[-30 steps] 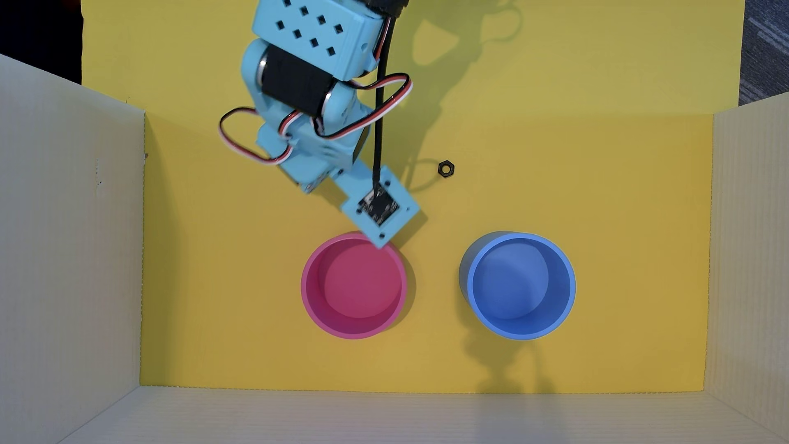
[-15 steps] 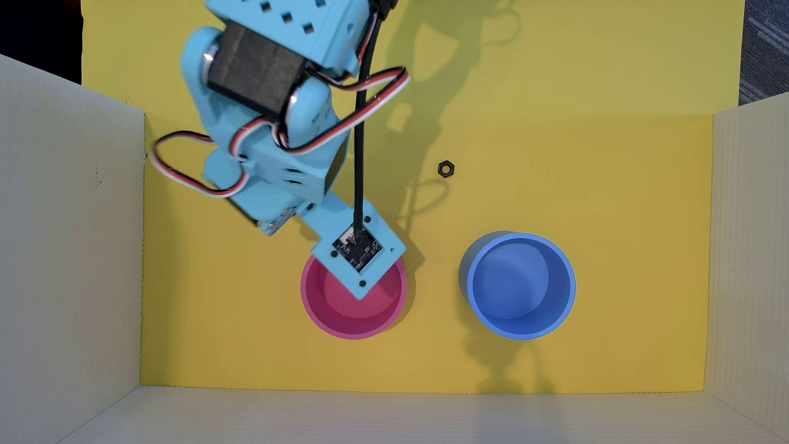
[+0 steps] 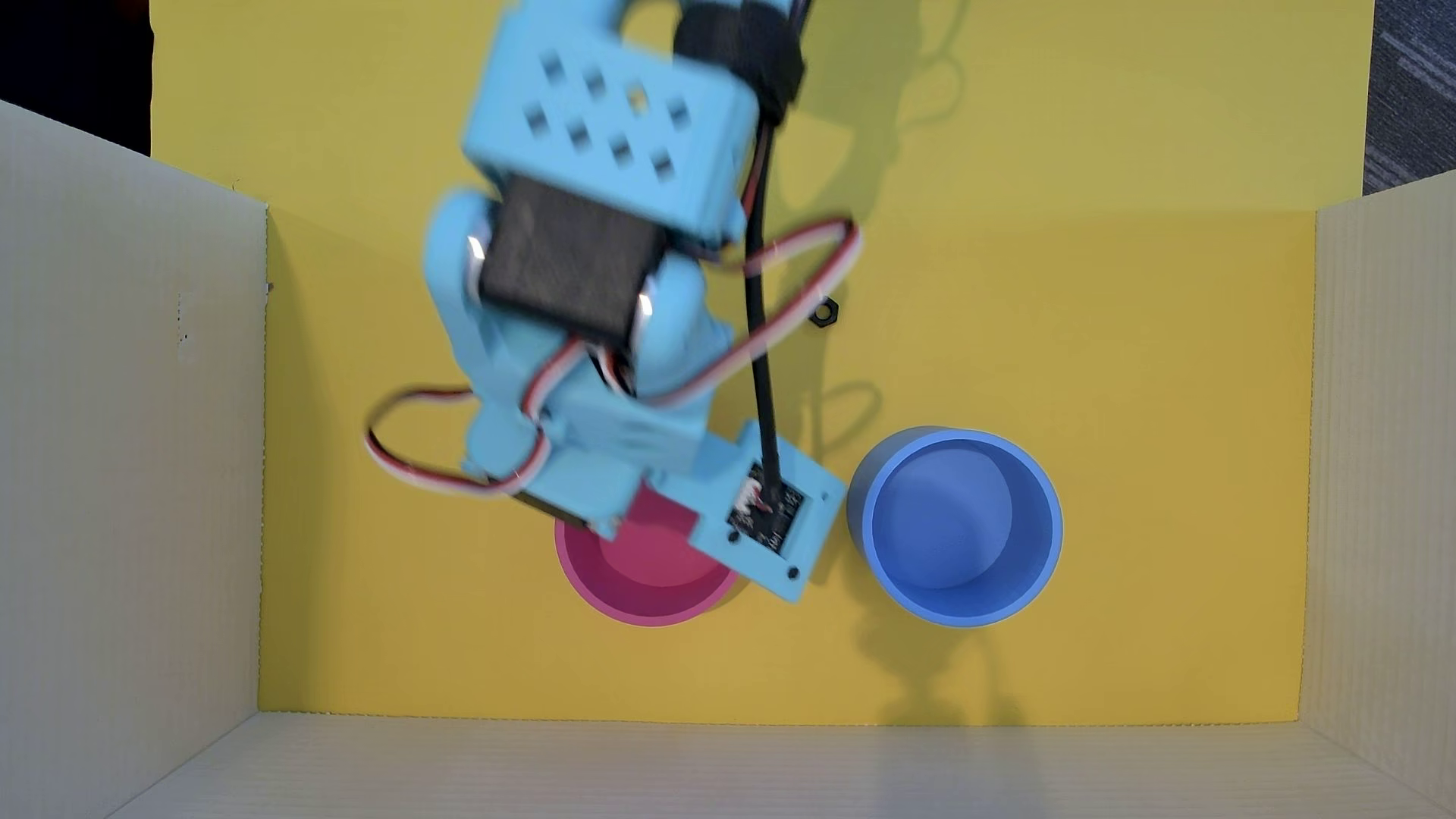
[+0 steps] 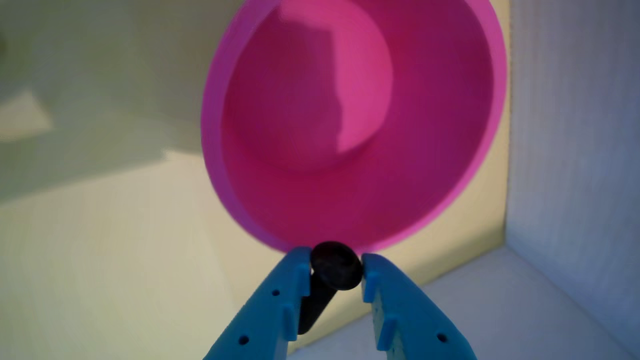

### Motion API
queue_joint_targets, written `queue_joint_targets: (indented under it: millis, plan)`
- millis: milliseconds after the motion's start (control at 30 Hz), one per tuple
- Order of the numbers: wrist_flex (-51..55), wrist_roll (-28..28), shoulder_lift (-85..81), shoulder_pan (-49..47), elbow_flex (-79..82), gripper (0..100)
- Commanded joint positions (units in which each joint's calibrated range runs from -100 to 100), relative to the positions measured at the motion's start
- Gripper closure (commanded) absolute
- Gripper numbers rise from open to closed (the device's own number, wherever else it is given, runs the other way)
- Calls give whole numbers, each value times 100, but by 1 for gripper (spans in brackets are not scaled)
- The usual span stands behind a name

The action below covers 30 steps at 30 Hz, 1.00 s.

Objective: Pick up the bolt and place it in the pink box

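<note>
The blue arm (image 3: 583, 315) is reaching down the yellow floor (image 3: 1103, 354), its wrist end covering the upper part of the pink box (image 3: 646, 583). The blue container (image 3: 957, 526) is sitting just right of it; a black nut (image 3: 825, 313) is lying above.

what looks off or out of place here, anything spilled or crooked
Nothing is spilled or damaged. The tool is shut on the bolt, which sits slanted in the grip. Both the pink cup and the blue cup stand upright and empty. A loose nut lies on the yellow floor, apart from them.
</note>
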Motion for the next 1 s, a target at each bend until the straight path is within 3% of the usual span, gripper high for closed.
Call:
queue_joint_targets:
  millis: [0, 333, 700, 867, 967]
  plan:
    - [295, 20, 349, -46, -1026, 99]
    - [1273, 103, 1401, -288, -3053, 99]
    - [1659, 187, 1679, -377, -3478, 98]
    - [1668, 187, 1679, -406, -3405, 81]
    - [1668, 192, 1679, -443, -3432, 78]
